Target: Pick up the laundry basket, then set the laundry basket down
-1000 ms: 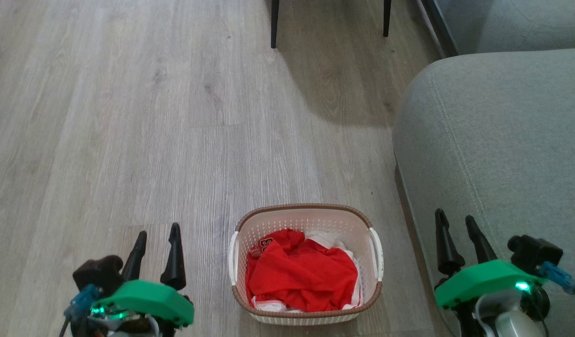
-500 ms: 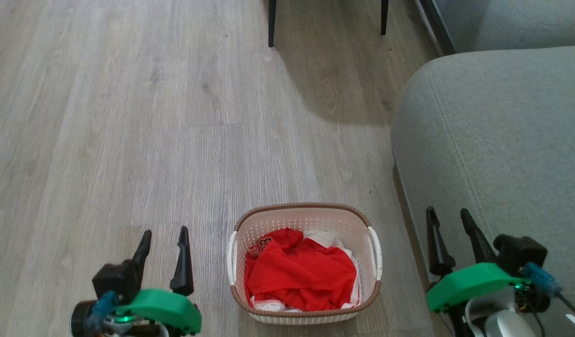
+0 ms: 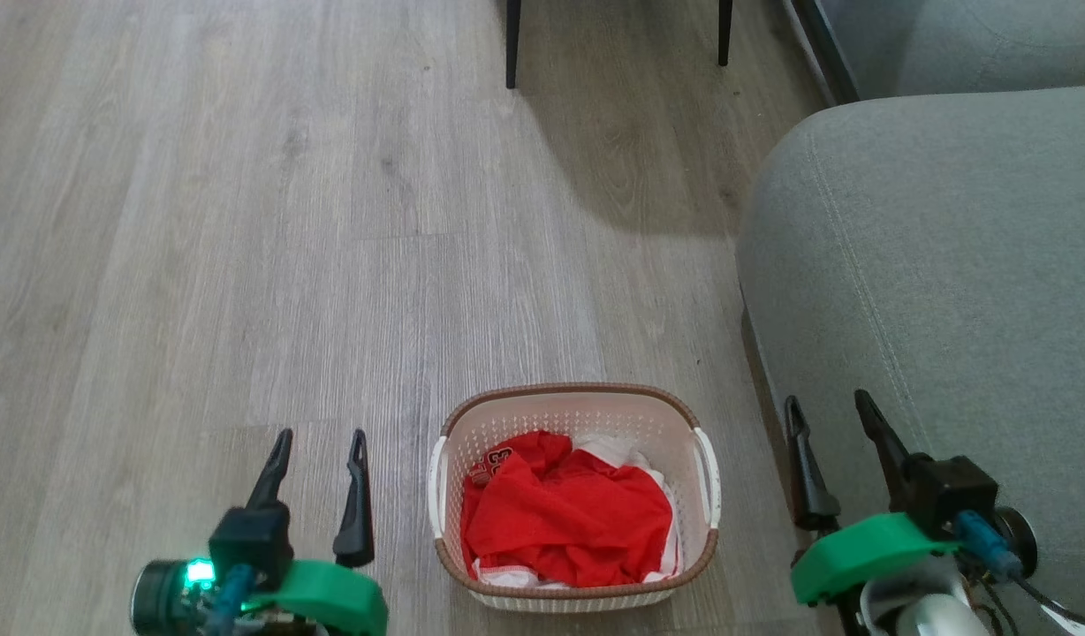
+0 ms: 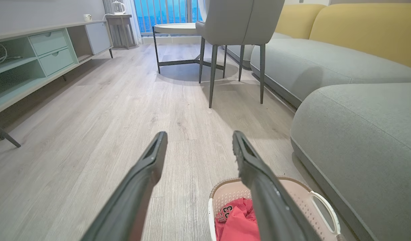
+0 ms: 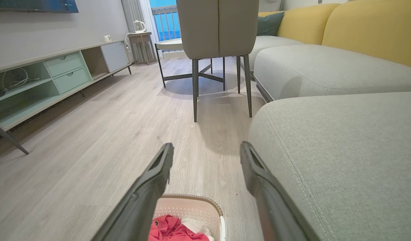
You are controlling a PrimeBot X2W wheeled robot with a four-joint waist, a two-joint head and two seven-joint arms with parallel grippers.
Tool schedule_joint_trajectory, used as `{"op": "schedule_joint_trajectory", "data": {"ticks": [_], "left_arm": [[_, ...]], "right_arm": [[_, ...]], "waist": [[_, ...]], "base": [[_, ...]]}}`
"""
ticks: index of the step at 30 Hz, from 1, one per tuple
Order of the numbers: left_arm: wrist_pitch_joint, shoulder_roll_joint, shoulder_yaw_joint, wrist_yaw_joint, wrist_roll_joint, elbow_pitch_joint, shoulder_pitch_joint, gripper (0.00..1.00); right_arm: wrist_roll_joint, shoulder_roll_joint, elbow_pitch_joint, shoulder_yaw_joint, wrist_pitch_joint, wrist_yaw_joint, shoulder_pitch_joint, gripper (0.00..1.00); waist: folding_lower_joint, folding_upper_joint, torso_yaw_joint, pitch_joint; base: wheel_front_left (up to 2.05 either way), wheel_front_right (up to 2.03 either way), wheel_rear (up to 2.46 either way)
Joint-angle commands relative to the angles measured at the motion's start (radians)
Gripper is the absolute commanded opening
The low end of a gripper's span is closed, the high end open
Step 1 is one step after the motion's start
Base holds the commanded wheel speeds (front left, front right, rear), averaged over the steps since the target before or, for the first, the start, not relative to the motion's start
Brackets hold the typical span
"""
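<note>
The laundry basket (image 3: 574,405) stands on the wooden floor, cream with a brown rim and two white side handles, holding red and white clothes. In the head view my left gripper (image 3: 322,437) hangs open to its left and my right gripper (image 3: 827,405) hangs open to its right, both clear of the handles. The left wrist view has the basket (image 4: 302,194) low on the right, partly behind one finger, under the open left gripper (image 4: 198,135). In the right wrist view the basket (image 5: 195,207) sits at the bottom edge between the fingers of the right gripper (image 5: 206,147).
A grey sofa (image 3: 940,265) stands close on the basket's right, under my right gripper. Ahead is a grey chair (image 4: 239,20) on thin dark legs (image 3: 512,44) with a round table behind. A low pale green cabinet (image 4: 31,63) runs along the left wall.
Both grippers have turned at the wrist and shifted slightly inward toward the basket, staying open. The basket has not moved.
</note>
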Motion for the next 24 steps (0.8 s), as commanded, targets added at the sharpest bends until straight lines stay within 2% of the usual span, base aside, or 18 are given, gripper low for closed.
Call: {"op": "schedule_joint_trajectory", "data": {"ticks": [1, 4, 24], "left_arm": [[-0.019, 0.012, 0.021, 0.011, 0.035, -0.036, -0.026, 1.0], [-0.025, 0.011, 0.019, 0.012, 0.063, -0.036, -0.024, 1.0], [-0.025, -0.001, 0.035, 0.0, 0.053, -0.014, -0.029, 1.0]], "right_arm": [[-0.034, -0.012, -0.042, 0.027, -0.016, 0.002, -0.023, 1.0], [-0.061, -0.013, -0.045, 0.031, -0.023, 0.002, -0.023, 1.0], [-0.061, -0.013, -0.041, 0.026, -0.023, 0.002, -0.028, 1.0]], "waist": [[0.0, 0.0, 0.0, 0.0], [0.0, 0.0, -0.001, 0.002], [0.0, 0.0, -0.002, 0.009]], "base": [[0.0, 0.0, 0.0], [0.0, 0.0, 0.0], [0.0, 0.0, 0.0]]}}
